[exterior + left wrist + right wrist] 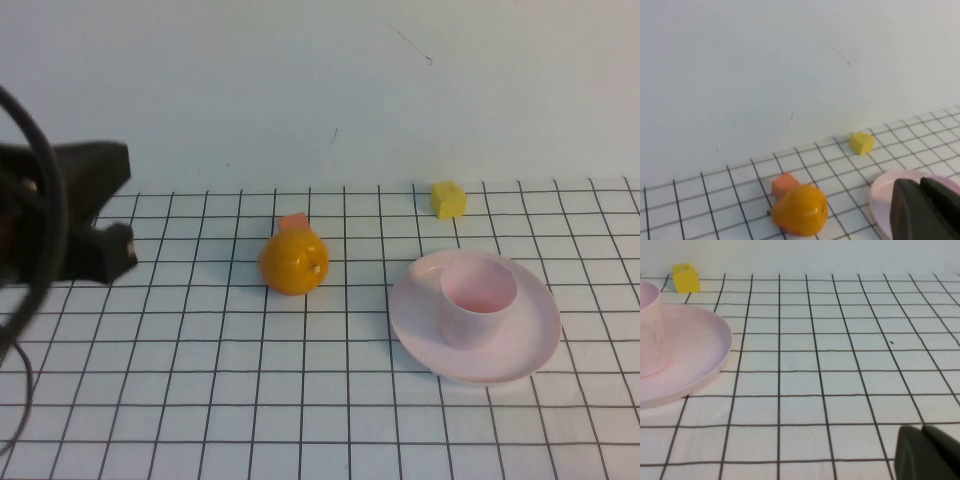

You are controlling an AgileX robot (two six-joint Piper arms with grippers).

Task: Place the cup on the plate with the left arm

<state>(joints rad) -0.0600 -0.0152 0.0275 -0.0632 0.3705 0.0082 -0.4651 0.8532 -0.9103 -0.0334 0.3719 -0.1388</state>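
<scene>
Standing upright on the plate (520,345), the cup (477,297) lies well apart from the empty, clenched left gripper (926,210); right gripper (927,452) clenched nearby.

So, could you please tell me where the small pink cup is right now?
The small pale pink plastic cup stands upright on the large round pale pink plate, right of the orange fruit in the high view, clear of both tools.

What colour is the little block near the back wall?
Yellow block, clearest in the high view.
</scene>
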